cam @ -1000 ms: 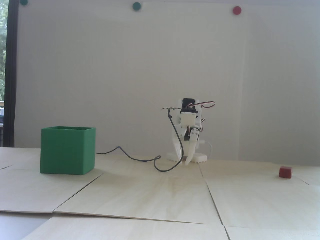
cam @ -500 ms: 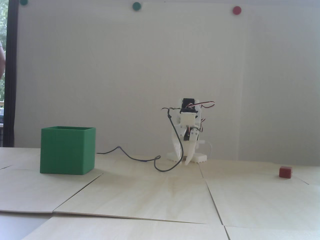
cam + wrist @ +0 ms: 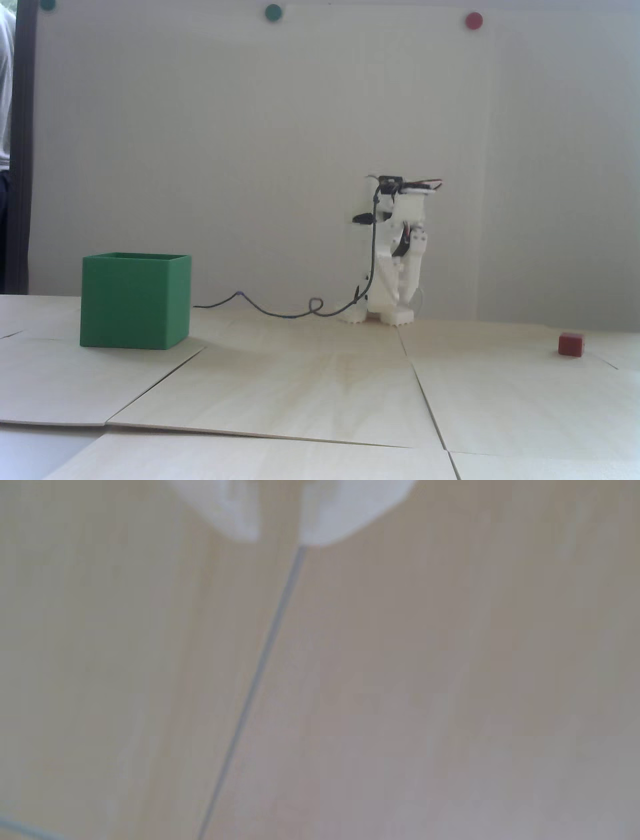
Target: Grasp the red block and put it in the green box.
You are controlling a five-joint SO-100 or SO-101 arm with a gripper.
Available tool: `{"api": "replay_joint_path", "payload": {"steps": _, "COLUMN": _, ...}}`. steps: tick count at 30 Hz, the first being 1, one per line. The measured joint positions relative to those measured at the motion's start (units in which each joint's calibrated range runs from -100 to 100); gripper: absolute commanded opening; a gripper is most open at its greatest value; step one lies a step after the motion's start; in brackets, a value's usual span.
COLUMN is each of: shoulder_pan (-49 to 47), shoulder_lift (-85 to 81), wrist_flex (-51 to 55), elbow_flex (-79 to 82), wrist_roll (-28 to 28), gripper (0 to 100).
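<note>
Right now you are looking at the white arm [image 3: 395, 250] folded up at the back of the table [image 3: 300, 390], standing close to the wall, with its gripper [image 3: 406, 300] pointing down toward the base. Seen through the wrist view, the gripper [image 3: 278, 542] is showing two blurred white fingertips [image 3: 242, 518], and the jaws are shut and are holding nothing. Below those tips a thin seam [image 3: 256, 674] between two pale wooden panels is running down the wrist picture; the rest of that view is too blurred to read. Across the fixed view, the red block [image 3: 570, 344] is sitting on the table far to the right and nearer the camera than the arm, well apart from the gripper and untouched. Over on the left of the same view, the green box [image 3: 135, 300] is standing upright on the table with its open top facing up, well apart from both the arm and the block, so the gripper is hanging between the two, nearer the back. Trailing from the arm, a dark cable [image 3: 280, 312] is lying across the table toward the box. Up on the wall, two green dots [image 3: 273, 12] and one red dot [image 3: 473, 20] are showing near the top edge.
</note>
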Motion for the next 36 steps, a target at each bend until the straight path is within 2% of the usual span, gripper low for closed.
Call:
{"api": "replay_joint_path", "payload": {"steps": 5, "shoulder_pan": -4.1, "shoulder_lift": 18.8, "wrist_flex": -0.4, "elbow_flex": -19.2, "wrist_roll": -0.1, "gripper": 16}}
{"api": "replay_joint_path", "payload": {"steps": 9, "shoulder_pan": -7.0, "shoulder_lift": 29.1, "wrist_flex": 3.3, "elbow_flex": -31.9, "wrist_roll": -0.1, "gripper": 21}}
{"api": "replay_joint_path", "payload": {"steps": 16, "shoulder_pan": -13.4, "shoulder_lift": 37.1, "wrist_flex": 4.7, "elbow_flex": -41.5, "wrist_roll": -0.1, "gripper": 21}}
{"api": "replay_joint_path", "payload": {"steps": 26, "shoulder_pan": -16.5, "shoulder_lift": 57.9, "wrist_flex": -3.7, "elbow_flex": -46.6, "wrist_roll": -0.1, "gripper": 21}}
{"api": "replay_joint_path", "payload": {"steps": 36, "shoulder_pan": -22.9, "shoulder_lift": 73.9, "wrist_flex": 3.4, "elbow_flex": -65.3, "wrist_roll": -0.2, "gripper": 21}}
